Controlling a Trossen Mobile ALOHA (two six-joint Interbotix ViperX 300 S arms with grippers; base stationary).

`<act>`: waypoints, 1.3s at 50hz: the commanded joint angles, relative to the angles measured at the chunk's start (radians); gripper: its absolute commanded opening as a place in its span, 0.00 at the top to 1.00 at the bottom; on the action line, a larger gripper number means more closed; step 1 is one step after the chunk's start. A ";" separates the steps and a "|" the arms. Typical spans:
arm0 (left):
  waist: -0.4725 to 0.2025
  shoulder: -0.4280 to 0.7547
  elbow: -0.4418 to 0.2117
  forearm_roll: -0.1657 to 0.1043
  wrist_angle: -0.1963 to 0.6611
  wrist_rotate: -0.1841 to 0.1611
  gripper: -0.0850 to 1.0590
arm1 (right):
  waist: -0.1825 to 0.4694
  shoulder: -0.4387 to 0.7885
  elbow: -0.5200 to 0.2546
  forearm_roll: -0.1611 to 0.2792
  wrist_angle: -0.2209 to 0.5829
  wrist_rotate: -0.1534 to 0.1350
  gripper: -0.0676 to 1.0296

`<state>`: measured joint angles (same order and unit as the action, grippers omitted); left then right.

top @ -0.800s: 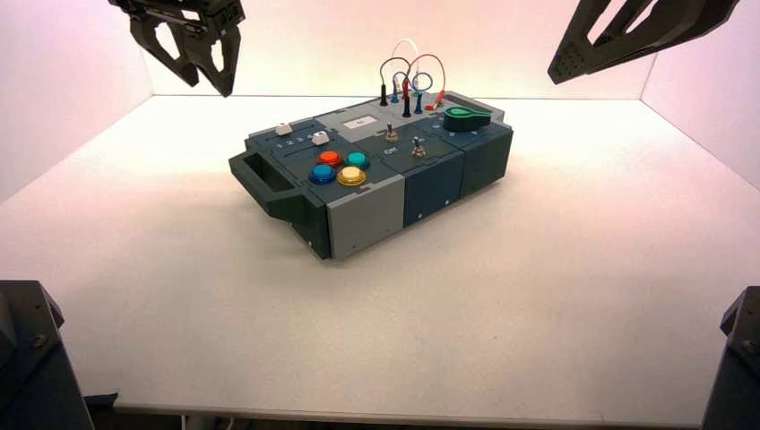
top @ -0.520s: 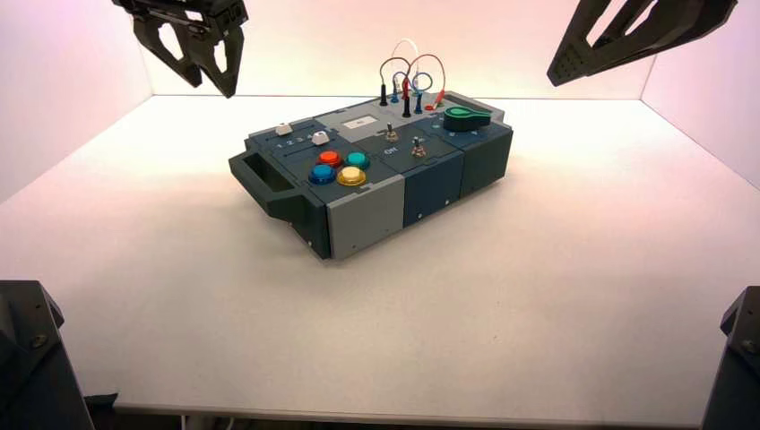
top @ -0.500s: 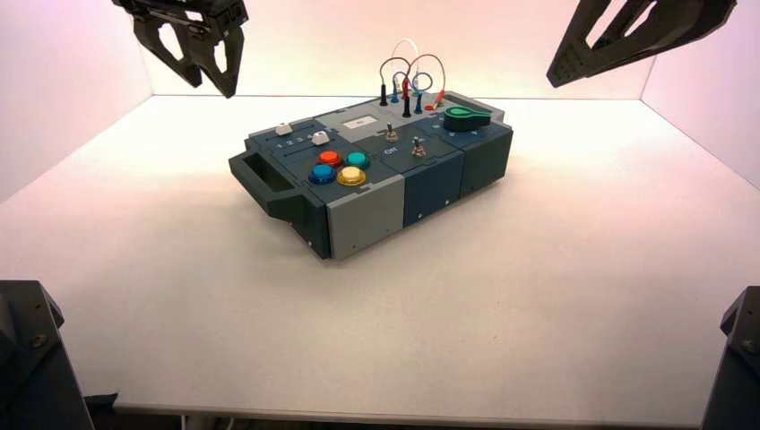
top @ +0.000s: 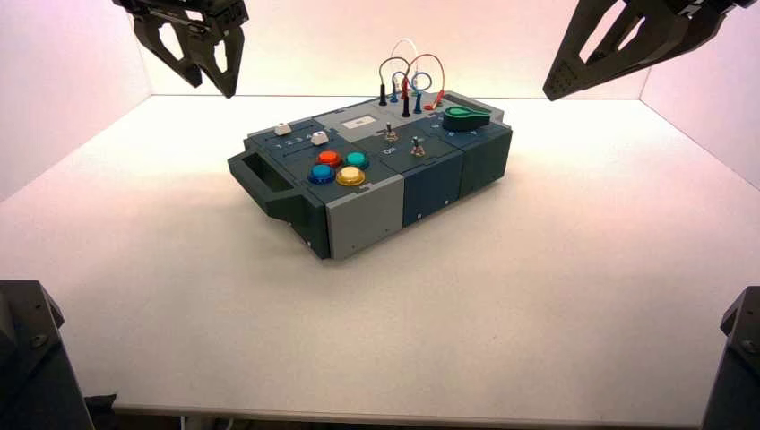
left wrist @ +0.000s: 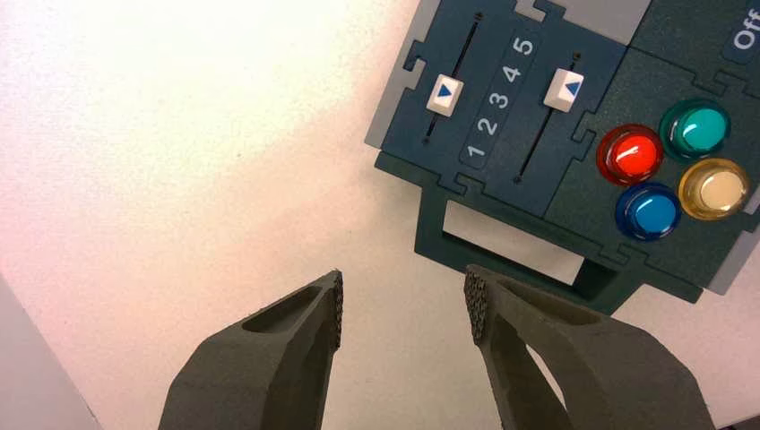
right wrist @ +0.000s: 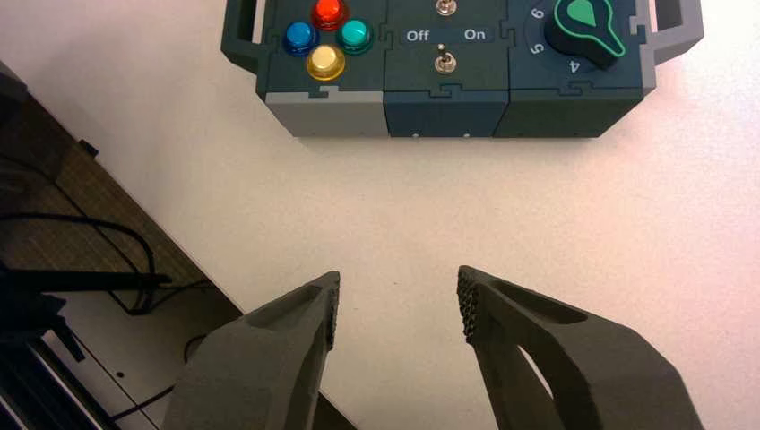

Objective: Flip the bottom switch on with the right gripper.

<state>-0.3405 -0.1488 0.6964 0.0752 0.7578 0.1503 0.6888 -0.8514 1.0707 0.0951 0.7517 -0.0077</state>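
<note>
High view: box point(top: 376, 179) sits turned on the white surface point(top: 538, 296). Bottom switch point(top: 416, 147) stands on the box's top, in the navy section just behind the front face; the second toggle point(top: 391, 134) is behind it, nearer the wire plugs point(top: 405, 94). Right pincer point(top: 574, 72) hangs high at the upper right, well apart from the switch, which lies below it and to its left. Left pincer point(top: 211, 76) hangs at the upper left, above the surface beyond the box's handle end.

Left wrist view: left pincer point(left wrist: 403, 305) spread wide, nothing between the pads; two white sliders point(left wrist: 502, 90) and four round buttons point(left wrist: 672, 170) ahead of it.

Right wrist view: right pincer point(right wrist: 397, 309) spread wide, empty, over bare surface. Bottom switch point(right wrist: 442, 63) far ahead of the fingertips, below the "Off"/"On" lettering, between the button cluster point(right wrist: 324, 40) and the green knob point(right wrist: 587, 25). Lever position not resolvable.
</note>
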 commanded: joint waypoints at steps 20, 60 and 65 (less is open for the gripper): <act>-0.029 0.066 -0.057 -0.008 0.098 -0.008 0.47 | -0.003 0.219 -0.195 0.000 -0.034 -0.002 0.63; -0.172 0.098 -0.026 -0.009 0.127 -0.009 0.62 | -0.003 0.764 -0.476 -0.012 -0.114 -0.015 0.95; -0.178 0.129 -0.023 -0.009 0.120 -0.011 0.63 | -0.003 0.824 -0.503 -0.014 -0.127 -0.012 0.95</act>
<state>-0.5077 -0.0291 0.6826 0.0644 0.8866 0.1411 0.6872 -0.0552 0.6151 0.0828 0.6427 -0.0199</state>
